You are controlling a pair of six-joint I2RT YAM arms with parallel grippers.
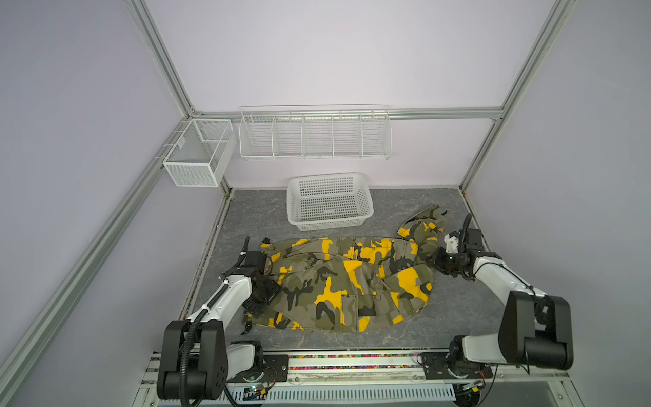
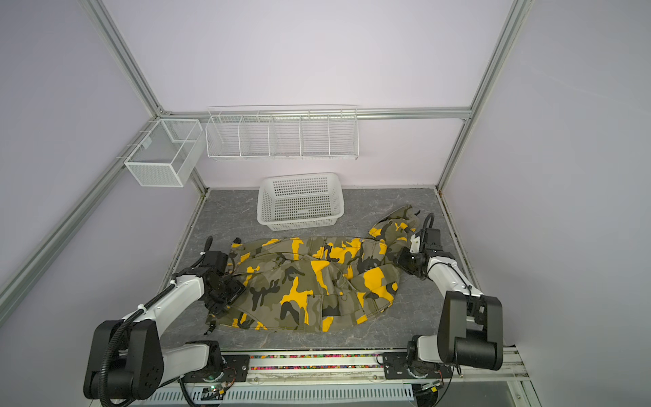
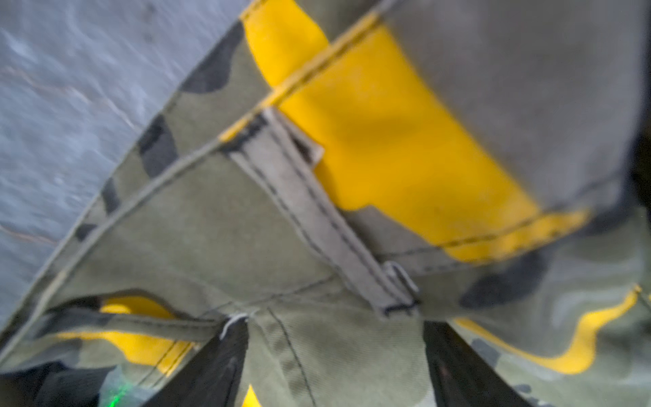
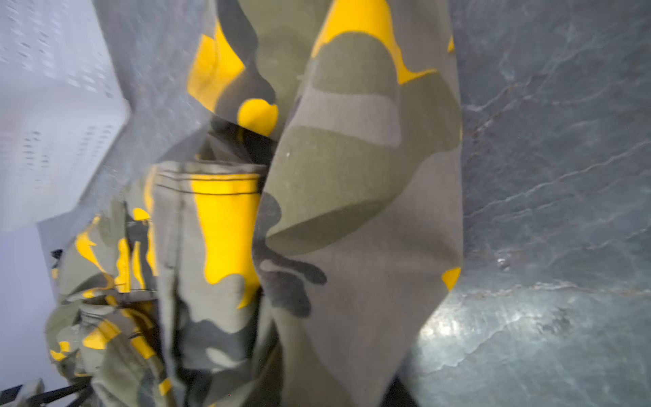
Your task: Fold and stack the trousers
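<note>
The camouflage trousers (image 1: 338, 282) (image 2: 310, 282) lie spread and rumpled across the grey table, one end bunched at the back right (image 1: 422, 225). My left gripper (image 1: 273, 287) (image 2: 236, 289) sits over their left edge. In the left wrist view its black fingers (image 3: 218, 366) stand wide apart, with olive cloth and a belt loop (image 3: 317, 218) lying between and ahead of them. My right gripper (image 1: 432, 260) (image 2: 400, 259) is at the trousers' right edge. In the right wrist view a fold of cloth (image 4: 352, 176) narrows into the jaws and hides them, except a dark sliver of finger (image 4: 396, 396).
A white lattice basket (image 1: 331, 222) (image 2: 299, 220) stands behind the trousers near the back wall. A wire rack (image 1: 315, 137) and a mesh box (image 1: 197, 155) hang on the walls. Bare table (image 1: 253, 218) shows to the left, right and front of the cloth.
</note>
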